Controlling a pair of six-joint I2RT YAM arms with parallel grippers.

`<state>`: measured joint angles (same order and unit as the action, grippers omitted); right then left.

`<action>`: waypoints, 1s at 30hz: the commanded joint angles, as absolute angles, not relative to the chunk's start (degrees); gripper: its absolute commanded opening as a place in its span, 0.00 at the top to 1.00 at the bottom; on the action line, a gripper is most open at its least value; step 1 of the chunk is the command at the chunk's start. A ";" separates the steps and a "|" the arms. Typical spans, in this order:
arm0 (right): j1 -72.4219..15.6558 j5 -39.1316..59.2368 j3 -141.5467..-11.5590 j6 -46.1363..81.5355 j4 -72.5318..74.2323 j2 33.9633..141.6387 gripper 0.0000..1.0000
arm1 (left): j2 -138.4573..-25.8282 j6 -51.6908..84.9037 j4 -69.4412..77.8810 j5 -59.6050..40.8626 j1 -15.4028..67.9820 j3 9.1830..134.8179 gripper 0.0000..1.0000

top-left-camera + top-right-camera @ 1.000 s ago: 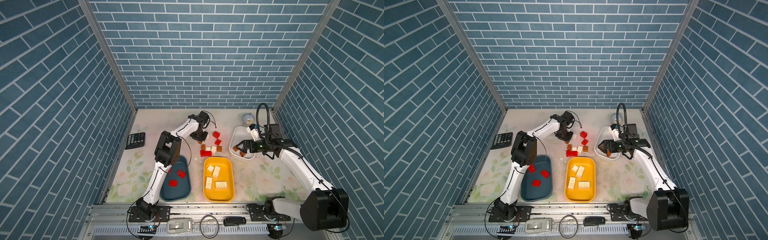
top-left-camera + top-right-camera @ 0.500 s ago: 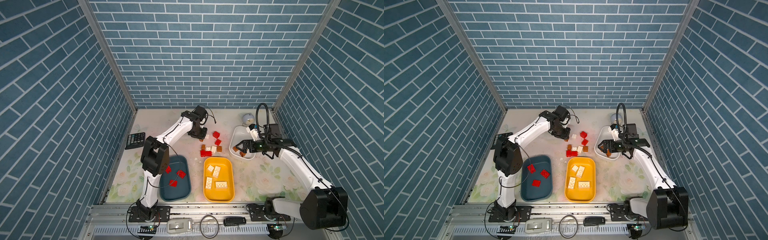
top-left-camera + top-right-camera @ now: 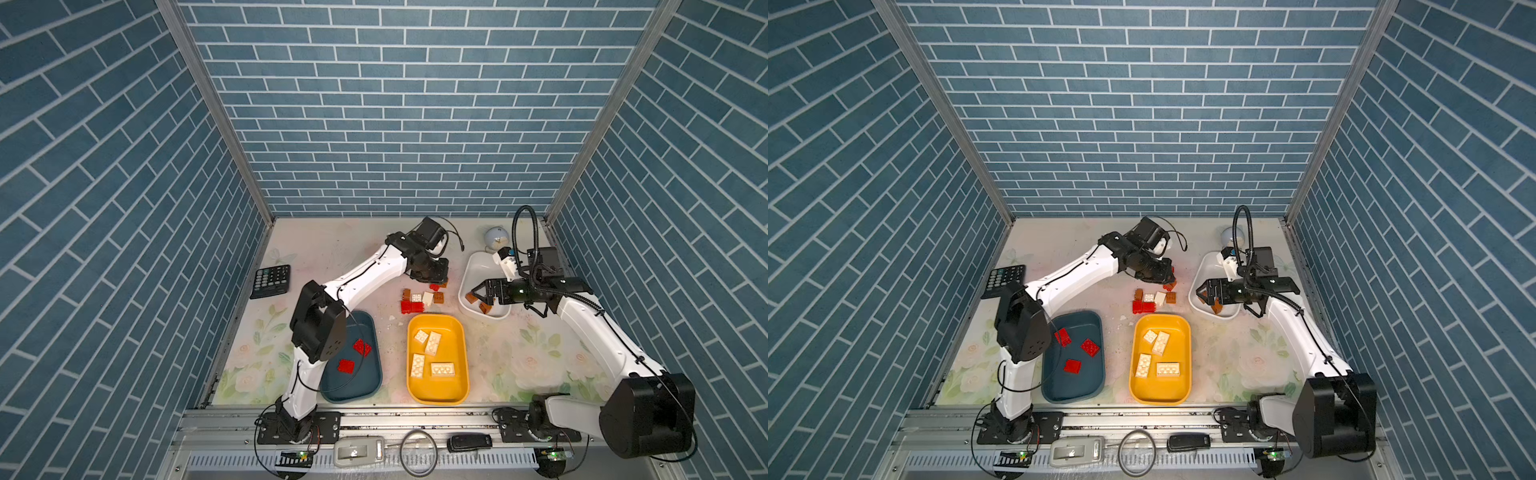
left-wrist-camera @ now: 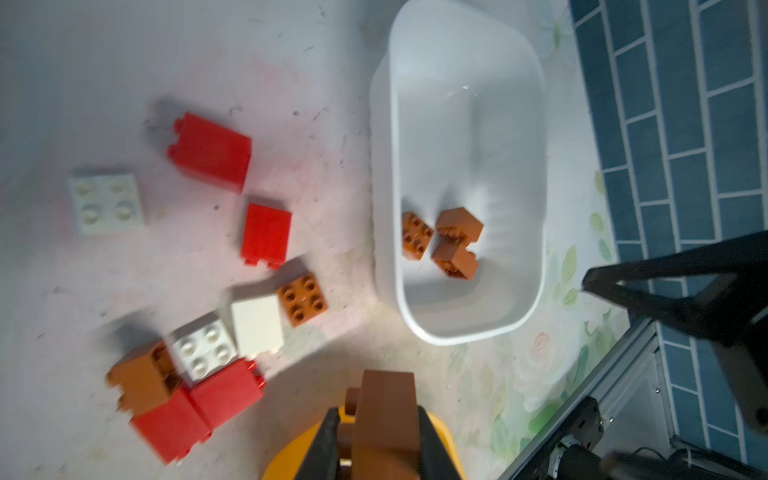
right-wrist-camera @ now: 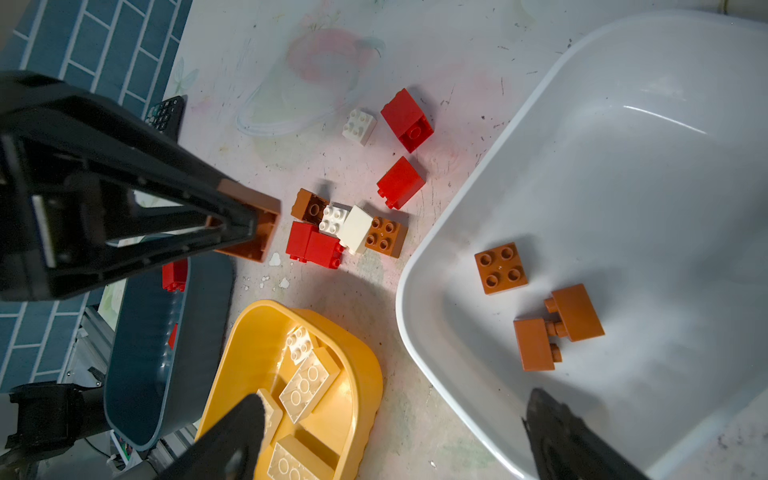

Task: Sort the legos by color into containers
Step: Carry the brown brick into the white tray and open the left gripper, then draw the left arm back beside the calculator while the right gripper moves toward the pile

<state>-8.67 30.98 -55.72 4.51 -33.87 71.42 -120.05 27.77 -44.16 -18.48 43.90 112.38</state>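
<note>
Near left, the blue tray (image 3: 361, 384) holds three red bricks (image 3: 362, 347); the left gripper (image 4: 376, 419), clamped on one brown brick (image 4: 386, 399), should probably carry it right and release low; the middle pile (image 5: 357, 228) has four red, three white, two brown; yellow tray (image 3: 436, 399), four white; white tray (image 3: 478, 266), three brown, under the wide-open, empty right gripper (image 3: 478, 296).

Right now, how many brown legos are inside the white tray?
3, all in the white tray: one studs-up brick, and beside it a tipped brick touching a second tipped brick. None looks hidden.
</note>
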 commanded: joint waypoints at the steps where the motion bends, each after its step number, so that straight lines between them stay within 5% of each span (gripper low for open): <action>1: -8.35 29.62 -55.53 3.87 -34.22 69.48 0.02 | -125.73 29.88 -40.72 -18.92 45.71 118.97 0.79; 12: -7.79 28.48 -54.75 3.27 -35.73 67.11 0.02 | -140.46 34.66 -29.66 -19.28 48.60 130.95 0.79; 22: -7.60 29.85 -54.05 3.15 -36.30 66.77 0.02 | -135.18 30.75 -29.86 -13.81 48.11 125.87 0.26; 30: -7.72 32.09 -55.67 4.75 -36.15 69.01 0.02 | -116.38 26.95 -31.41 -14.24 44.17 105.79 0.14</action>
<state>-7.81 30.30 -54.57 4.54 -35.38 67.94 -122.54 29.50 -30.17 -14.57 46.13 110.26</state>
